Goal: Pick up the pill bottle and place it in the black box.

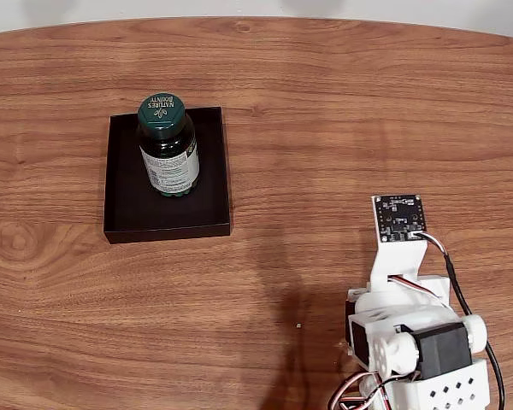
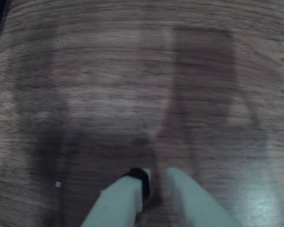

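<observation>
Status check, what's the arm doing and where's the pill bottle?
Gripper empty above bare table, fingers nearly closed. Pill bottle upright inside black box. Nothing in the way.

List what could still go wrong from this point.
1. The pill bottle stands upright in the black box, roughly centred; a knock to the box could perhaps tip it over.
2. The gripper sits low over the wooden table in the blurred wrist view, its fingertips slightly apart; any further dip might scrape the surface.
</observation>
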